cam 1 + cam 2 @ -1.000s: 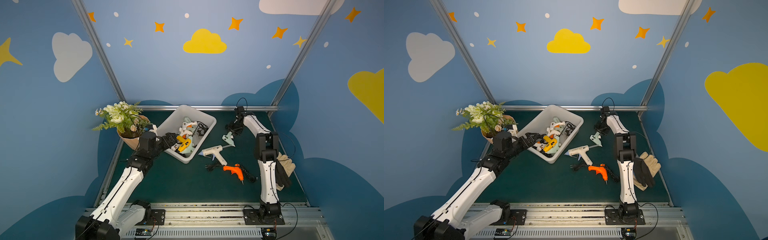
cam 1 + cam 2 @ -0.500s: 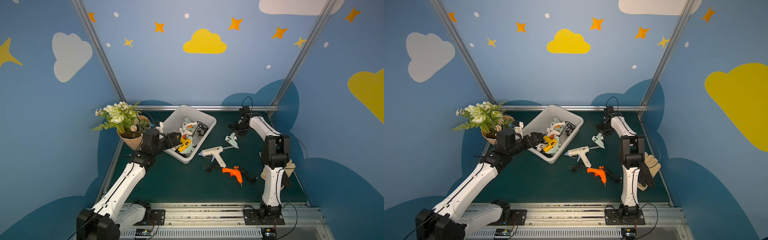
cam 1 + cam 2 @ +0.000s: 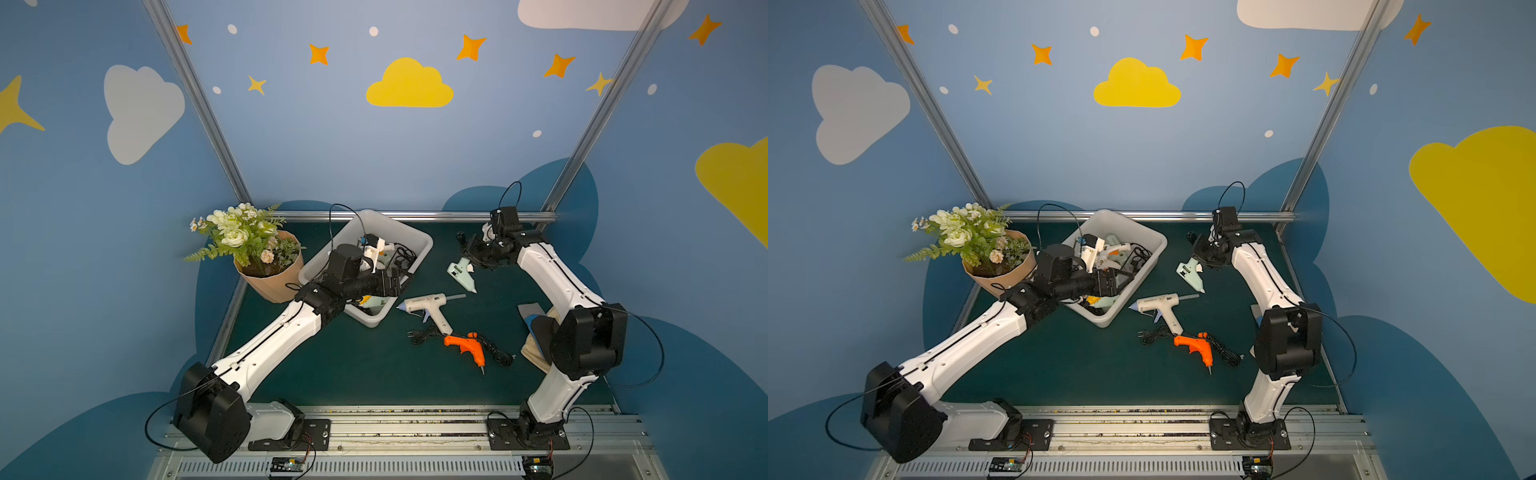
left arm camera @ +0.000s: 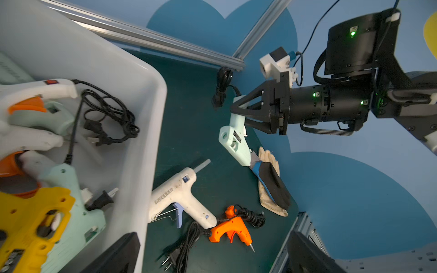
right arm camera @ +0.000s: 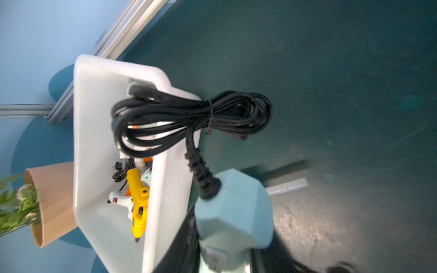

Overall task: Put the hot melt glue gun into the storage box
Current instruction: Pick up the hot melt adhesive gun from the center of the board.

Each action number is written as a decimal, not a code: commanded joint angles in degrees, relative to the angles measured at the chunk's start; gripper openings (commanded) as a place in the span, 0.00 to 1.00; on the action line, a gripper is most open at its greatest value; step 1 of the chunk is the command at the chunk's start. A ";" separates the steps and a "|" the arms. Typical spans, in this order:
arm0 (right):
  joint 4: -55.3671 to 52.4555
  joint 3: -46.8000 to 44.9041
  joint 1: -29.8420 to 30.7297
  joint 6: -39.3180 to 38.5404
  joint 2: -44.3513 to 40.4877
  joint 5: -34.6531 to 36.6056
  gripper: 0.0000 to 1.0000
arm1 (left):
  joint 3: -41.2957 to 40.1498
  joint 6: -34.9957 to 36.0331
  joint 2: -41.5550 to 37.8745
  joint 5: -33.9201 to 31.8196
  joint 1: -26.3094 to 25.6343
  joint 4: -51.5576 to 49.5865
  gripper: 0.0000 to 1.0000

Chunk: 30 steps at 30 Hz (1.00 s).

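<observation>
Top views: right pincer (image 3: 471, 255) clamped on the handle of the mint glue gun (image 3: 460, 273). Gun sits outside the storage box (image 3: 399, 226), just off its long wall. Left pincer (image 3: 399, 279) over the box, jaws wide, nothing held. White glue gun (image 3: 424, 303) and orange glue gun (image 3: 465, 345) lie on the bench (image 3: 365, 374) near the box's front corner.
Left wrist: mint glue gun hangs nozzle-down beside the box.
Right wrist: its tied cord (image 5: 189, 113) dangles in front of the box, yellow glue gun (image 5: 138, 201) inside.
</observation>
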 commanded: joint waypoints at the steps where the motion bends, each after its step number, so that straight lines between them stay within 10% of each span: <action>1: 5.88 -3.96 0.48 3.04 -5.45 -5.61 0.06 | 2.60 0.94 2.95 5.78 -1.68 3.89 0.96; 30: 17.49 -15.71 9.80 10.97 -20.05 -12.28 0.08 | 7.34 -6.13 15.63 14.47 -5.32 12.89 0.67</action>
